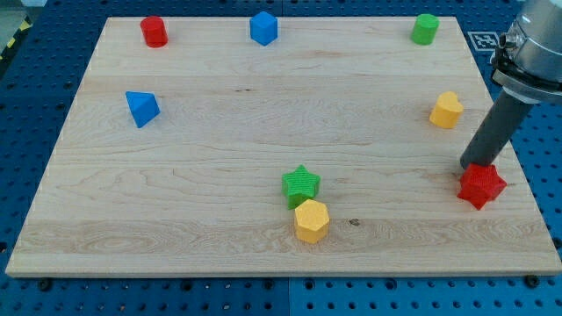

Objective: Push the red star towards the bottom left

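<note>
The red star (481, 185) lies near the board's right edge, low in the view. My tip (469, 167) is at the star's upper left side, touching or almost touching it. The dark rod rises from there toward the view's top right.
On the wooden board (219, 193): a green star (301, 184) touching a yellow hexagon (311, 220) at bottom centre, a yellow block (446, 110) at right, a green cylinder (425, 28) top right, a blue block (263, 27) top centre, a red cylinder (154, 32) top left, a blue triangle (140, 107) at left.
</note>
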`<state>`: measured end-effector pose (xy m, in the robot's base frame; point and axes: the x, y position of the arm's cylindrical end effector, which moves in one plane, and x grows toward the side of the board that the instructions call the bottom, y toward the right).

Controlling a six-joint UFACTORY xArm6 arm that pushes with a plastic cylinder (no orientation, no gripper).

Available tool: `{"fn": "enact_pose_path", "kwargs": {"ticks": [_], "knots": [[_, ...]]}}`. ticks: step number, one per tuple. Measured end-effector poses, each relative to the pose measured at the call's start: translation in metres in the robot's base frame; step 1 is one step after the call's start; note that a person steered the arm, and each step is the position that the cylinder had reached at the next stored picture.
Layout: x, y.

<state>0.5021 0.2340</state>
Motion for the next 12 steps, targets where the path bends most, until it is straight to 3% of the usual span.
{"fn": "enact_pose_path", "kwargs": {"ticks": [2, 3, 5, 9, 12], "knots": [[0.029, 0.0], [0.029, -0.031], [0.029, -0.154], [0.029, -0.342], [0.024, -0.383]]}}
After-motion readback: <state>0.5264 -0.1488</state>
